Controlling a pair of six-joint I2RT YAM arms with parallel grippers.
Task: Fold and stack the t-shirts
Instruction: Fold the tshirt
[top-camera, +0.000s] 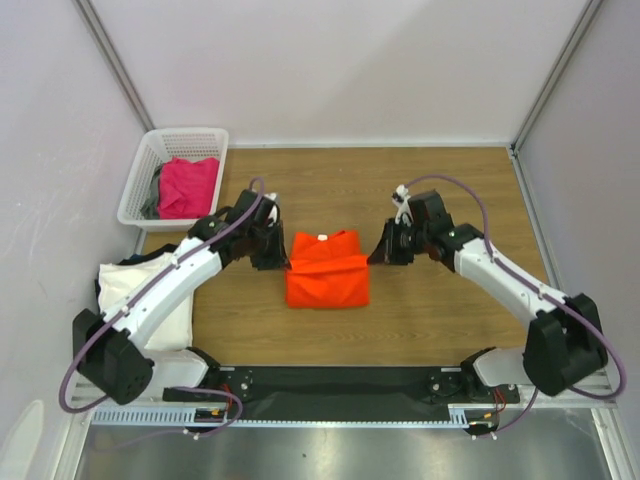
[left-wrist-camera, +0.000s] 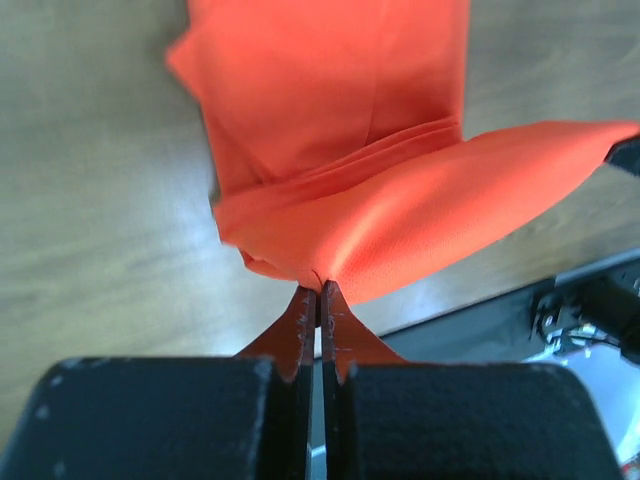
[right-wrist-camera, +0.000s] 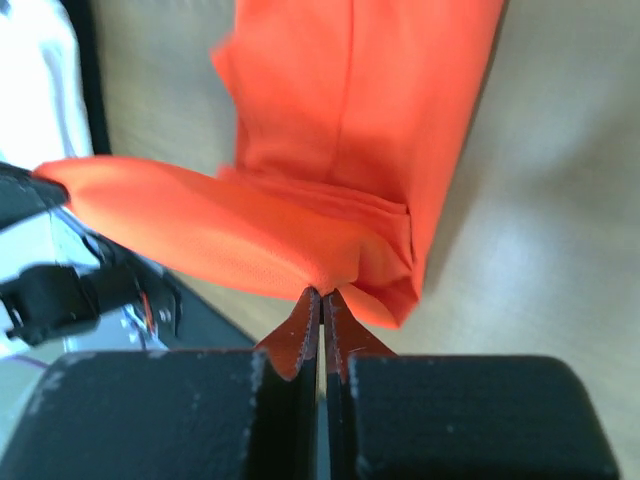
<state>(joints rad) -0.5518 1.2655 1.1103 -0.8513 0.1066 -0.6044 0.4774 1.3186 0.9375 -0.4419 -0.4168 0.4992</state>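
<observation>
Jaws first: in each wrist view they are pressed together with a pinch of cloth right at the tips, so the left gripper and the right gripper are both clamped on the orange shirt. From above, that shirt lies at the centre of the table, collar toward 12 o'clock. The left gripper is on its edge at 9 o'clock and the right one at 3 o'clock, with a raised band of cloth strung between them across the middle. It looks like a fold in mid-carry, and this is where it can unravel. Each grip is a thin bite at the very ends of the jaws, so a sharp tug outward could pull the fabric free on one side and drop the flap crooked. If one arm leads the other, the crease would likely land skewed. With too little tension the band sags and bunches; with too much, the bottom layer may drag along the wood. Off at 10 o'clock sits the basket with a pink shirt in it. A white shirt lies at 8 o'clock beneath the left arm, and a low swing there could snag it.
</observation>
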